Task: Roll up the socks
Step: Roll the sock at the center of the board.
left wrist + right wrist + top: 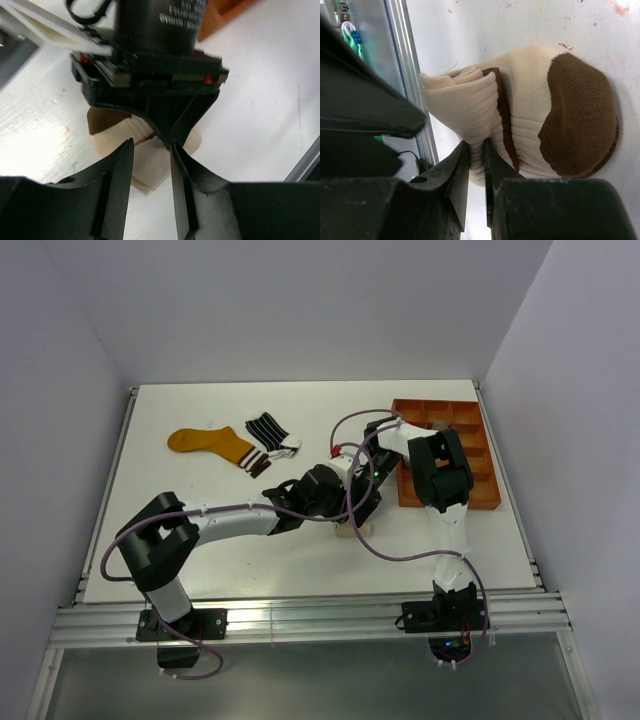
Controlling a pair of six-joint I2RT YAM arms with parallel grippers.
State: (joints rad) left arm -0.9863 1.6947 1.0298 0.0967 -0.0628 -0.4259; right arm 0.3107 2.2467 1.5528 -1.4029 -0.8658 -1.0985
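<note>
A cream sock with brown toe and heel (530, 100) lies partly rolled on the white table, just below both grippers in the top view (350, 531). My right gripper (476, 145) is shut on a fold of its ribbed cream cuff. My left gripper (150, 145) is open, its fingertips just short of the same sock (150, 170) and facing the right gripper's body (155, 95). In the top view the two grippers meet near the table's middle, left (330, 498) and right (360, 502). A mustard-yellow sock (210, 443) and a black sock with white stripes (268, 430) lie flat at the back left.
An orange-brown compartment tray (482, 502) stands at the right, beside the right arm's elbow (440, 470). A purple cable (375, 540) loops over the table between the arms. White walls close in the table on three sides.
</note>
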